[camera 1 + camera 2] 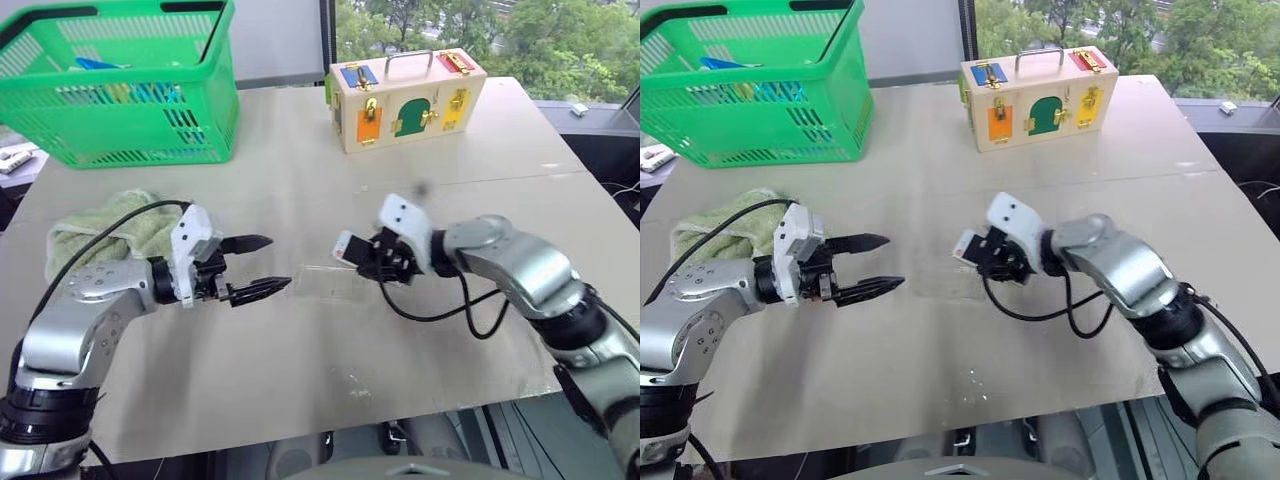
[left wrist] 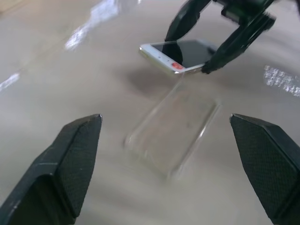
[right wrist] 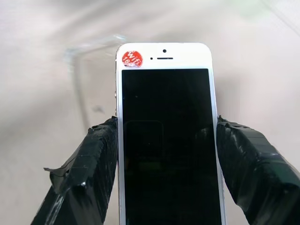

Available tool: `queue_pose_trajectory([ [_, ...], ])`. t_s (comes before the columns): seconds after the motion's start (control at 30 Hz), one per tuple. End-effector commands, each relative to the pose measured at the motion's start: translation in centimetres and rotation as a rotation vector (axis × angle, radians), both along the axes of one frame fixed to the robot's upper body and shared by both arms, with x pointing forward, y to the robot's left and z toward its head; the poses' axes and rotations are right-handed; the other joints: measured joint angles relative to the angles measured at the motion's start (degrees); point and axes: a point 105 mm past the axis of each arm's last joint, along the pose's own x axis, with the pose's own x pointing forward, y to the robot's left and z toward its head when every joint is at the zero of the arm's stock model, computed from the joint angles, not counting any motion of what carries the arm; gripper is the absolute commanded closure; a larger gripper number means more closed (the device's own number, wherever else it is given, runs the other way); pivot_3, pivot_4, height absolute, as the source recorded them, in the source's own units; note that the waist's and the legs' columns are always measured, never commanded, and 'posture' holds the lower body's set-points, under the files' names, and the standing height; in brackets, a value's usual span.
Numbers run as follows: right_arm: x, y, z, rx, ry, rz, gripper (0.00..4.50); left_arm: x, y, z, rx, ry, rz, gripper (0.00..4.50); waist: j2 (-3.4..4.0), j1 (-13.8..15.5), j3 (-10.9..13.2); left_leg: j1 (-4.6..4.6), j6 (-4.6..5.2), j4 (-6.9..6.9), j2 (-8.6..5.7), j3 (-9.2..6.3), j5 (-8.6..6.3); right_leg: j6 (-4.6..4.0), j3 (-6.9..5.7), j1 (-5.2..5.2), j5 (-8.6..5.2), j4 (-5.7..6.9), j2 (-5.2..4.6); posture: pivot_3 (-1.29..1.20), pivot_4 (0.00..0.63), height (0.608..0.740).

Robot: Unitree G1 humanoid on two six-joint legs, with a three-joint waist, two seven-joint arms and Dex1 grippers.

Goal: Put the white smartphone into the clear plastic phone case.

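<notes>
Beige tabletop [image 1: 300, 360]: right gripper [image 3: 166, 136] clamps white smartphone [image 3: 166, 131] by its long edges, red sticker visible; clear plastic phone case [image 2: 173, 133] lies just below, between it and wide-spread left gripper [image 1: 252, 266].

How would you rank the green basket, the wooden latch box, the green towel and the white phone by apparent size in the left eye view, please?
1. Green basket
2. Wooden latch box
3. Green towel, partly hidden by the left arm, so its rank against the box is unsure
4. White phone
</notes>
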Motion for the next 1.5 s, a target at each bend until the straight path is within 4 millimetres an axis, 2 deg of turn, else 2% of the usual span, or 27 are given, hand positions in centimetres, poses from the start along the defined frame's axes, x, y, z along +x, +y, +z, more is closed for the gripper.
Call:
queue_pose_trajectory([
  [0.03, 0.2, 1.4, -0.9, -0.079, -0.023, 0.091, 1.73, -0.2, 1.8, -0.1, 0.012, -0.059, 0.030, 0.00, 0.00, 0.03, 0.00, -0.01, 0.00, 0.00, -0.02, 0.03, 0.00, 0.00, 0.00, -0.01, 0.00, -0.01, -0.04, 0.00, 0.150, 0.740],
  [0.17, 0.5, 2.6, -1.8, -0.108, -0.015, 0.125, 1.73, -0.5, 2.5, -1.1, 0.000, -0.080, 0.053, 0.00, -0.03, 0.02, -0.01, -0.06, -0.01, 0.03, -0.10, 0.16, 0.01, 0.01, -0.05, -0.04, 0.02, -0.03, -0.33, 0.00, 0.150, 0.740],
  [0.3, 0.3, 2.9, -2.3, -0.146, -0.020, 0.163, 1.73, -1.0, 3.0, -2.6, -0.011, -0.082, 0.083, 0.00, -0.04, -0.08, -0.03, -0.02, -0.02, 0.03, -0.07, 0.17, 0.01, 0.01, -0.10, -0.04, 0.02, 0.01, -0.41, 0.00, 0.150, 0.740],
  [0.63, -0.7, 3.8, -0.4, -0.135, -0.053, 0.236, 1.73, -1.1, 3.9, -4.2, -0.018, -0.074, 0.100, 0.00, -0.02, -0.08, -0.01, 0.01, -0.11, 0.03, 0.00, 0.04, 0.07, -0.05, -0.16, -0.08, 0.03, 0.19, -0.37, 0.00, 0.150, 0.740],
  [0.83, -1.1, 3.7, -1.9, -0.192, -0.024, 0.239, 1.73, -1.2, 3.6, -4.4, -0.028, -0.068, 0.054, 0.00, -0.02, -0.11, -0.01, 0.00, -0.11, 0.02, -0.01, 0.07, 0.07, -0.05, -0.20, -0.09, 0.03, 0.18, -0.38, 0.00, 0.150, 0.740],
  [1.0, -0.4, 3.0, -3.7, -0.235, -0.004, 0.169, 1.73, -1.3, 3.6, -4.3, -0.029, -0.069, 0.032, 0.00, -0.04, -0.21, -0.03, 0.03, -0.11, 0.03, -0.01, 0.06, 0.07, -0.06, -0.21, -0.08, 0.04, 0.20, -0.38, 0.00, 0.150, 0.740],
  [1.17, 0.0, 2.6, -4.2, -0.219, 0.019, 0.107, 1.73, -1.6, 3.3, -4.2, -0.029, -0.073, 0.021, 0.00, -0.05, -0.24, -0.07, 0.10, -0.15, 0.03, 0.03, 0.05, 0.10, -0.11, -0.21, -0.07, 0.07, 0.25, -0.36, 0.00, 0.150, 0.740],
  [1.27, -0.5, 2.6, -4.3, -0.207, 0.039, 0.117, 1.73, -1.7, 3.3, -4.2, -0.029, -0.073, 0.019, 0.00, -0.04, -0.21, -0.08, 0.11, -0.17, 0.03, 0.04, 0.04, 0.12, -0.15, -0.21, -0.07, 0.09, 0.26, -0.37, 0.00, 0.150, 0.740],
  [1.33, -0.8, 2.8, -4.2, -0.190, 0.049, 0.129, 0.62, -1.7, 3.4, -4.2, -0.029, -0.073, 0.019, 0.00, -0.05, -0.18, -0.10, 0.11, -0.17, 0.04, 0.04, 0.03, 0.12, -0.21, -0.21, -0.06, 0.07, 0.25, -0.37, 0.00, 0.150, 0.740],
  [1.37, -1.0, 2.9, -4.1, -0.185, 0.052, 0.138, 0.34, -1.7, 3.4, -4.1, -0.029, -0.074, 0.018, 0.00, -0.04, -0.13, -0.09, 0.11, -0.17, 0.04, 0.04, 0.02, 0.12, -0.28, -0.21, -0.06, 0.03, 0.25, -0.37, 0.00, 0.150, 0.740],
  [1.4, -1.2, 3.0, -3.9, -0.173, 0.053, 0.147, 0.16, -1.6, 3.4, -4.0, -0.031, -0.074, 0.016, 0.00, -0.05, -0.08, -0.09, 0.10, -0.17, 0.04, 0.04, 0.02, 0.12, -0.29, -0.20, -0.06, 0.03, 0.25, -0.37, 0.00, 0.150, 0.740],
  [1.5, -1.1, 3.3, -2.3, -0.096, 0.025, 0.126, 0.16, -1.3, 3.3, -3.7, -0.039, -0.073, 0.008, 0.00, -0.02, -0.07, -0.08, 0.03, -0.17, 0.03, 0.02, 0.03, 0.12, -0.25, -0.19, -0.09, 0.05, 0.22, -0.38, 0.00, 0.150, 0.740],
])
